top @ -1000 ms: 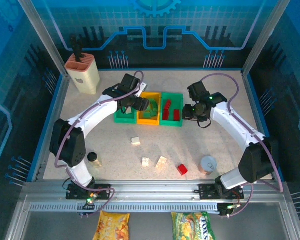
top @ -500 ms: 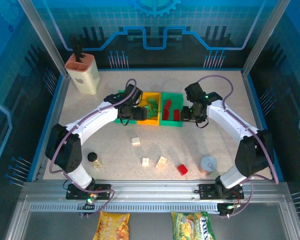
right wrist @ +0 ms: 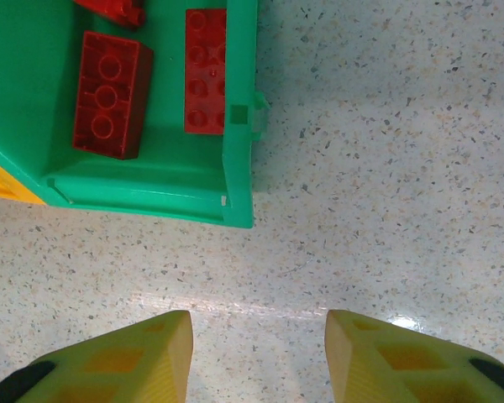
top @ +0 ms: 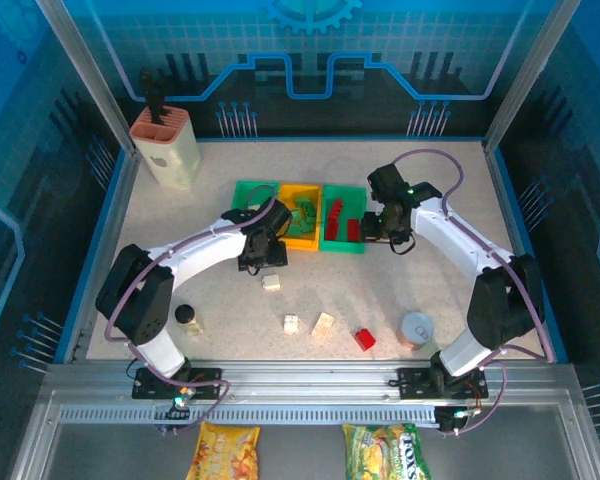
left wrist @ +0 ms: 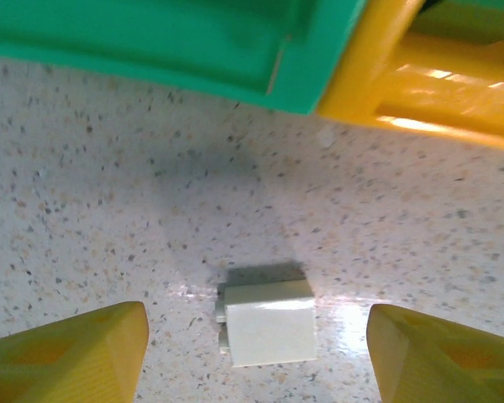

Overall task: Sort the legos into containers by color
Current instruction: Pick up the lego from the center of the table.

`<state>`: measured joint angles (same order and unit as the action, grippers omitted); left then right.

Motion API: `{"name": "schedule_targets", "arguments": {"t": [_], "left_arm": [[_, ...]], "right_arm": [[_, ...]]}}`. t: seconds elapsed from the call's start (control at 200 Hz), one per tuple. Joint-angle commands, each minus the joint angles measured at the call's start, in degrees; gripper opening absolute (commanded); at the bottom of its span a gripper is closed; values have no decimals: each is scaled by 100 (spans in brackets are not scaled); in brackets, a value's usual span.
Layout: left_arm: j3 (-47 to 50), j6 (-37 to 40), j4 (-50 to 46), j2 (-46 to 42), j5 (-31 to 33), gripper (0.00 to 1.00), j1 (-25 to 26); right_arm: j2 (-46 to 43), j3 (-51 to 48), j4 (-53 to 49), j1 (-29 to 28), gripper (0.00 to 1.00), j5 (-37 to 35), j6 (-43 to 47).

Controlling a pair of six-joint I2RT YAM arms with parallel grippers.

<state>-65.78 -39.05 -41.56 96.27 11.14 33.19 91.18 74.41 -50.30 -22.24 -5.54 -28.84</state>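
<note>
Knife block [top: 166, 148] back-left; dark bottle [top: 186, 317] front-left; grey can [top: 416, 328] front-right.

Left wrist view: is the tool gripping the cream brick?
No: the cream brick lies on the table between the open jaws of the left tool, touching neither.
</note>
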Motion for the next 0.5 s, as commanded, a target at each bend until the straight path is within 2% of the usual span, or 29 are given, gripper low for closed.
{"name": "schedule_targets", "arguments": {"t": [0.0,0.495], "left_arm": [[203,-338,199,169,-74,70,83],[461,-418,521,679,-299,66,287]], "right_arm": [[84,153,-76,-88,46,75,80],[124,91,-85,-87,46,71,103]]}}
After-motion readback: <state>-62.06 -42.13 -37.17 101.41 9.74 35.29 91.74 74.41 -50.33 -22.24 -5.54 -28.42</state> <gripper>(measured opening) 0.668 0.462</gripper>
